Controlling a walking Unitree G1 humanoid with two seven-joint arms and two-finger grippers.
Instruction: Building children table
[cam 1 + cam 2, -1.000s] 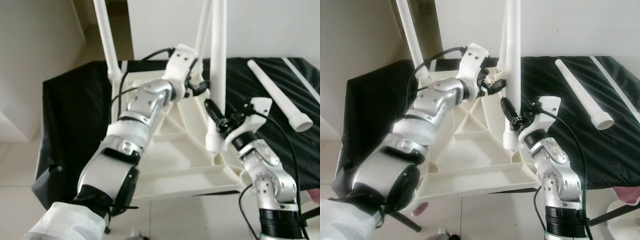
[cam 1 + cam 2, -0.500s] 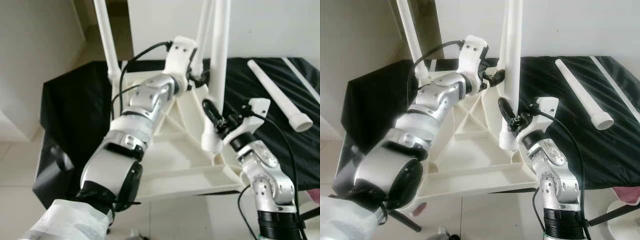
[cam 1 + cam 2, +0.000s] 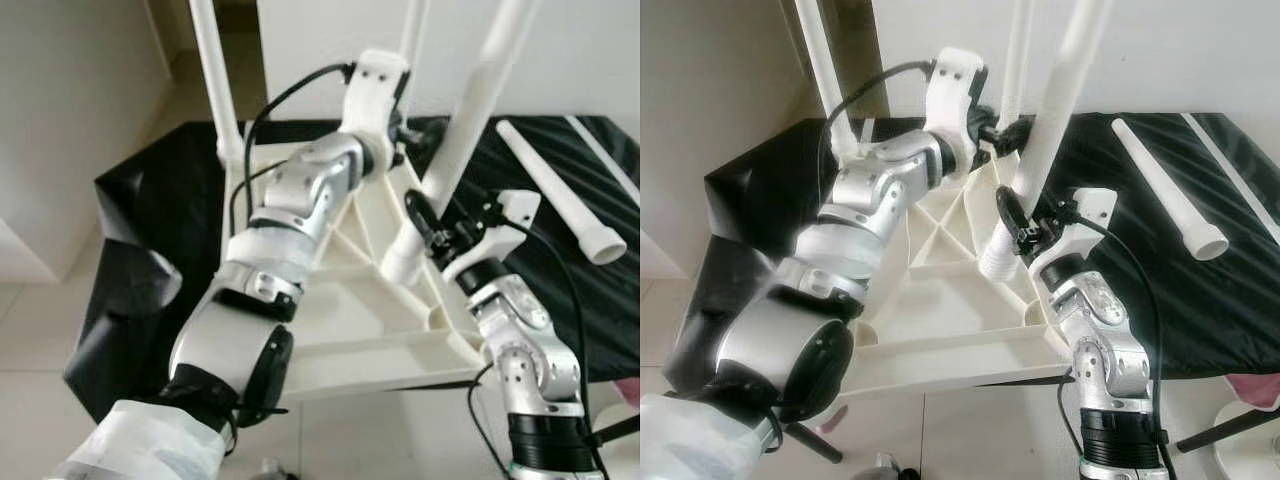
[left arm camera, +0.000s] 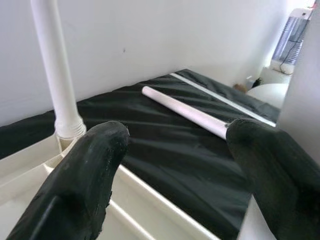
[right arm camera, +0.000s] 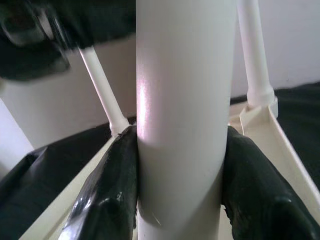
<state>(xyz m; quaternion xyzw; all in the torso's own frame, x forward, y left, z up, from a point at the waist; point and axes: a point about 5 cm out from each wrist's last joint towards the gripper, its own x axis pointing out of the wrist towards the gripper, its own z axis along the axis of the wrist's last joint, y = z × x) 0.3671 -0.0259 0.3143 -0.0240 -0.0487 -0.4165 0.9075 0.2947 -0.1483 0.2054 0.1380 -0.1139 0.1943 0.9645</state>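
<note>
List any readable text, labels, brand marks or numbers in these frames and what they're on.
None readable.
White table leg clamped by the right gripper: bare, no print.
Upturned table top: plain ribs, no marking.
Loose leg on the black cloth: bare.
Left gripper, open: no lettering on it.

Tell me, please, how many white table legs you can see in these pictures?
4: two legs stand in the upturned tabletop, far left and far right; one tilted leg in the right gripper; one lying on the black cloth. Others may be hidden.
</note>
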